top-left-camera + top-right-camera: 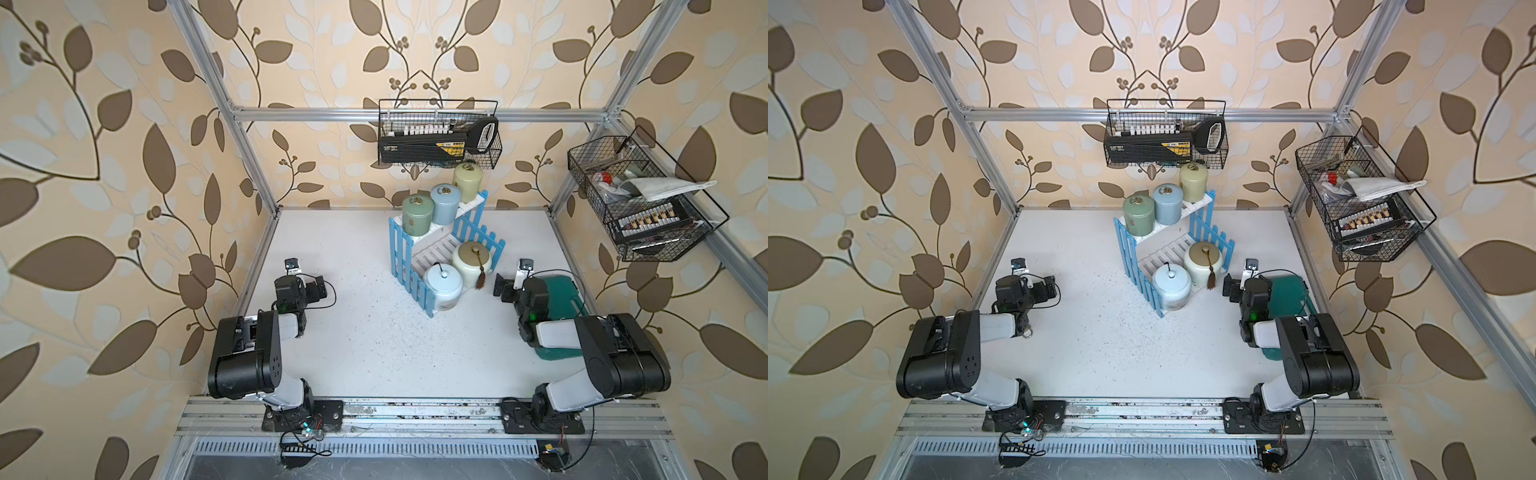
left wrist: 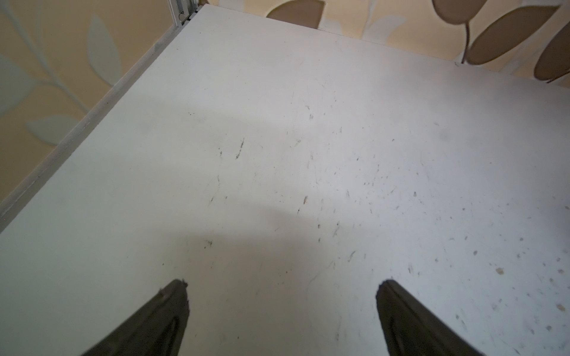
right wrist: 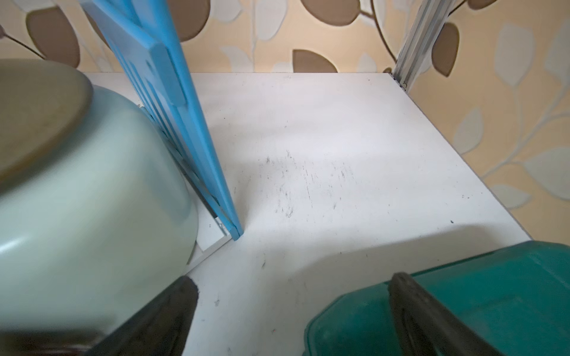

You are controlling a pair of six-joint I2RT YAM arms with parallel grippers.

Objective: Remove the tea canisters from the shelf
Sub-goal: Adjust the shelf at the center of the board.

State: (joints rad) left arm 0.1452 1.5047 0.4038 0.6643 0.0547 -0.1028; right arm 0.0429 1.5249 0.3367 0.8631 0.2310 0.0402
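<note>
Upper tier of shelf [image 1: 400, 249] held sage green canister [image 1: 417, 215], grey-blue canister [image 1: 445, 204], yellow-green canister [image 1: 467, 178]; lower tier held pale blue jar [image 1: 444, 284], cream tasselled jar [image 1: 470, 257]. Both claws gaped wide, empty: left gripper [image 2: 282, 285], right gripper [image 3: 293, 282], latter near cream tasselled jar.

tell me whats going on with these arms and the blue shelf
Nothing is being handled yet. Both grippers are open and empty: the left gripper hangs over the white table, the right gripper sits beside the squat cream canister with a brown tassel. All five tea canisters are on the blue-and-white picket-fence shelf: sage green, grey-blue and pale yellow-green cylinders on the upper tier, the cream one and a squat pale blue jar on the lower. A teal plastic bin lies under the right arm.
</note>
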